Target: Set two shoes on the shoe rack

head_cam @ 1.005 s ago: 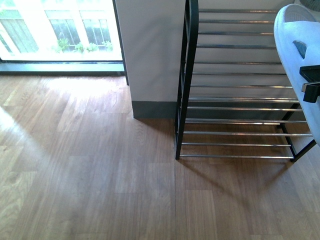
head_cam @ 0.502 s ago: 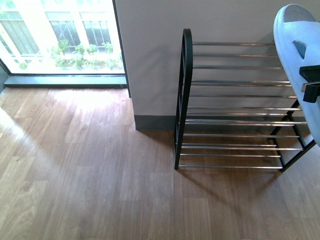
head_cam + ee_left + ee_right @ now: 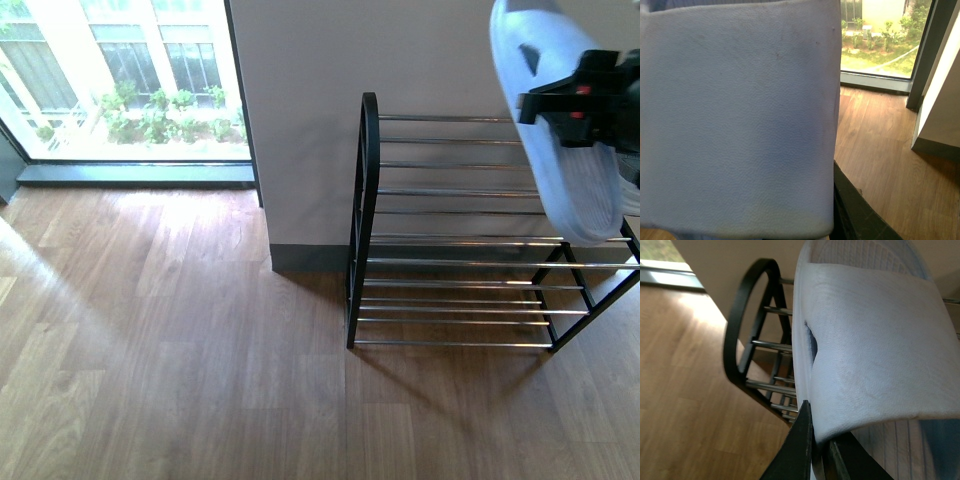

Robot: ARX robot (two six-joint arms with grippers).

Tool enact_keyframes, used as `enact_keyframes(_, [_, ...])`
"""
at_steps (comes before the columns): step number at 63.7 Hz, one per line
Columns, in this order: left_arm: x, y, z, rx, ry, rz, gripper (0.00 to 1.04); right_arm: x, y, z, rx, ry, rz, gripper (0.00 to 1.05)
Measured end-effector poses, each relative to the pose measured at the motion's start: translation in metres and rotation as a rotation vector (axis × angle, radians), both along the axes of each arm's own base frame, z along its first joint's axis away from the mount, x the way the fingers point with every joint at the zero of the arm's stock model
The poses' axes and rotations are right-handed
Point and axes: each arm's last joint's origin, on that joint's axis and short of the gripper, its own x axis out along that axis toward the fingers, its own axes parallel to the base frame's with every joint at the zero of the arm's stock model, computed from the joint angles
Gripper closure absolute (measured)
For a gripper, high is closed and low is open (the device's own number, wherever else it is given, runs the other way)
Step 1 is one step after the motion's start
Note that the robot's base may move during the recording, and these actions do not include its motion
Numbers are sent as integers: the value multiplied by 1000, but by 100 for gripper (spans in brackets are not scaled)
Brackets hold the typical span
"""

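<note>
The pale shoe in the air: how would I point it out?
Find the shoe rack against the white wall right of the window. Above its right end, the right tool pinches a pale-blue slide. It is the only shoe in the front view, soft blue against the rack's black and chrome.

A wooden floor (image 3: pixel 180 340) of brown planks fills most of the front view, with a pale wash of daylight across its far left part. At the back left stands a large window (image 3: pixel 120 70) with a dark frame (image 3: pixel 243 100) and a grey sill (image 3: pixel 130 174); green plants (image 3: pixel 150 115) and a light building show outside. Beside the window is a plain white wall (image 3: pixel 300 120) with a dark baseboard (image 3: pixel 308 258) where it meets the floor.
</note>
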Motion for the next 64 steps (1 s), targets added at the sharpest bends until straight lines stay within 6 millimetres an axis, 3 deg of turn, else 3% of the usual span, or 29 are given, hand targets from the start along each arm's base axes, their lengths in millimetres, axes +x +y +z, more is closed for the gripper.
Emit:
enact_keyframes(10, [0, 0, 0, 0, 0, 0, 103, 47, 8, -25, -111, 10, -101, 103])
enact_keyframes(20, [0, 0, 0, 0, 0, 0, 103, 76, 4, -42, -216, 5, -171, 103])
enact_keyframes(50, [0, 0, 0, 0, 0, 0, 103, 117, -21, -58, -355, 71, -233, 103])
enact_keyframes(64, [0, 0, 0, 0, 0, 0, 103, 113, -23, -55, -289, 59, -217, 70])
